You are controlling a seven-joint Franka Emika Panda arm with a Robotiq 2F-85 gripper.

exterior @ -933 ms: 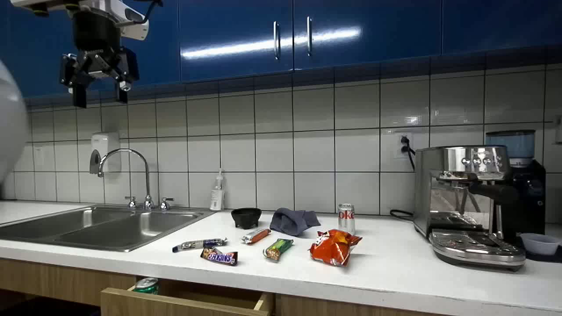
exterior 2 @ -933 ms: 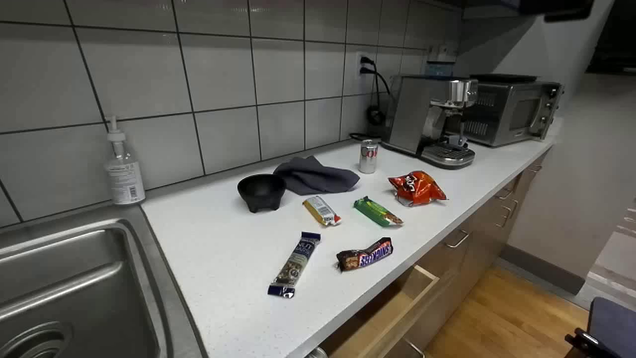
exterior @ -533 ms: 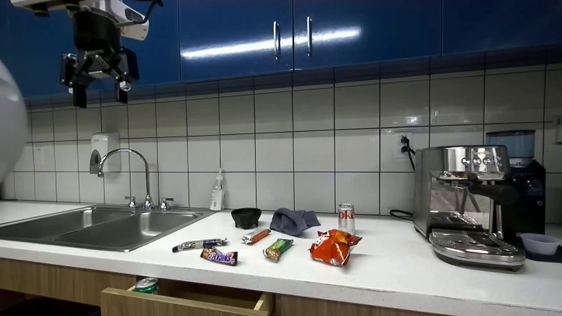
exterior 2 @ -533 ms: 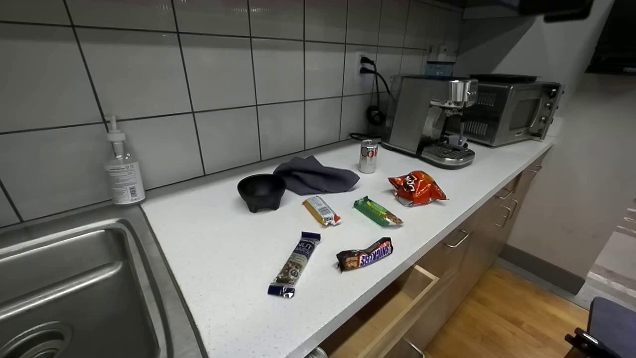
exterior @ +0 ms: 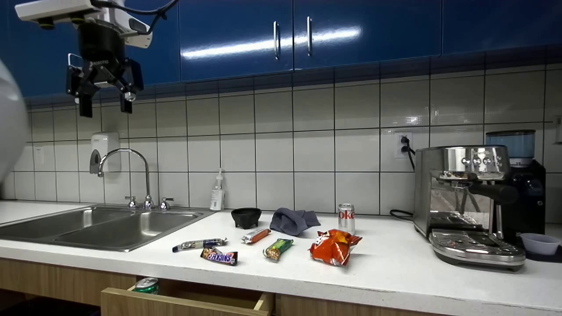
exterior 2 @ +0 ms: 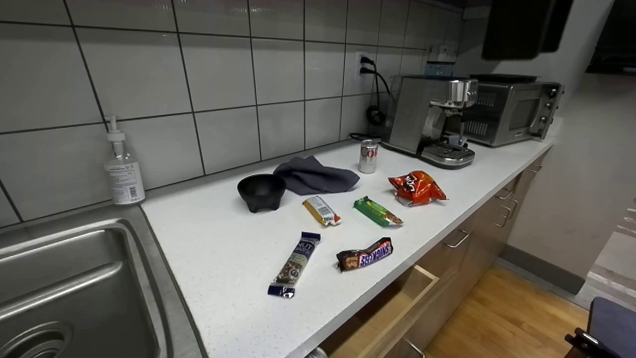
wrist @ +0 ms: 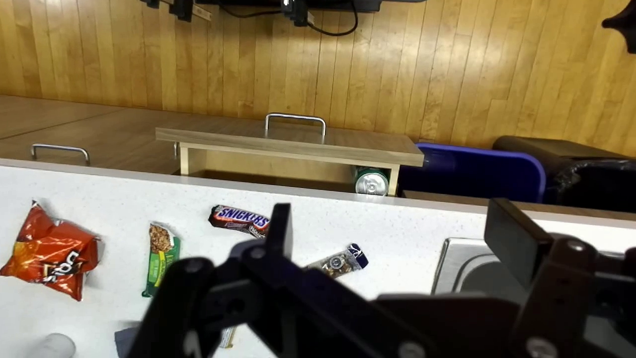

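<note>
The tool (exterior: 106, 109) hangs high above the worktop (exterior: 404, 263), its two fingers wide apart and gripping nothing. Seen in the wrist view, the nut bar (wrist: 340, 262) lies below the gap between the fingers, nearer the fingertip at picture left, and the tool's own body hides one end of it. The Snickers bar (wrist: 238, 219) lies just beyond that same fingertip, which covers one end. Both bars rest on the worktop, near each other but apart, the Snickers bar closer to the front edge and the open drawer (wrist: 357, 144).

Both exterior views show the two bars whole, along with the black bowl (exterior 2: 261, 193) and the grey cloth (exterior 2: 316, 179) farther back; the wrist view catches only a corner of the cloth. The yellow-and-white bar (exterior 2: 322, 211) turns up its barcode in an exterior view, while the wrist view has it almost all behind the tool. A green can (wrist: 371, 183) stands at one end of the drawer: the wrist view looks onto its lid, and an exterior view also takes in its green side. The microwave (exterior 2: 521, 112) and the faucet (exterior: 148, 202) each show in a single exterior view, and the blue container (wrist: 472, 171) beside the drawer appears in the wrist view alone.
</note>
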